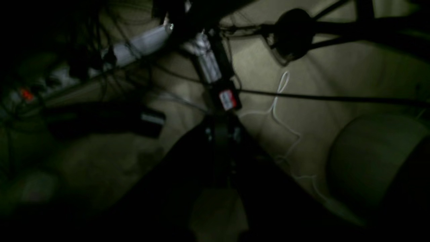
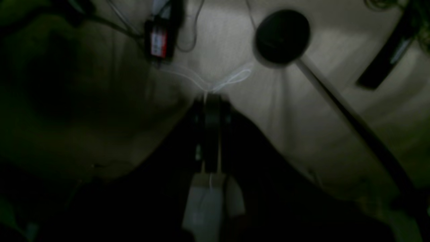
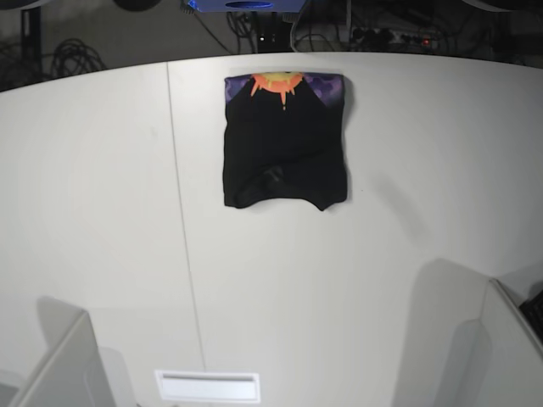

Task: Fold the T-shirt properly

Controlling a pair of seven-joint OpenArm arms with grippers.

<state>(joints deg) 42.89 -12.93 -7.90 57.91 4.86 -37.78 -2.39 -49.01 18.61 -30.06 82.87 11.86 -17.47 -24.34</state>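
the base view is bright and evenly lit from overhead, the white bench [image 3: 102,212] a little washed out, with soft grey shadows pooling near its front edge. both wrist views are very dim and blurred, nearly black along their lower parts, a pale patch of light falling only across the middle of the floor [image 2: 235,40].

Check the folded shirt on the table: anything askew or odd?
Mostly tidy. The T-shirt lies folded into a compact rectangle, but its near edge is uneven, with a small fold bunched at the lower left, and the print shows along the far edge.
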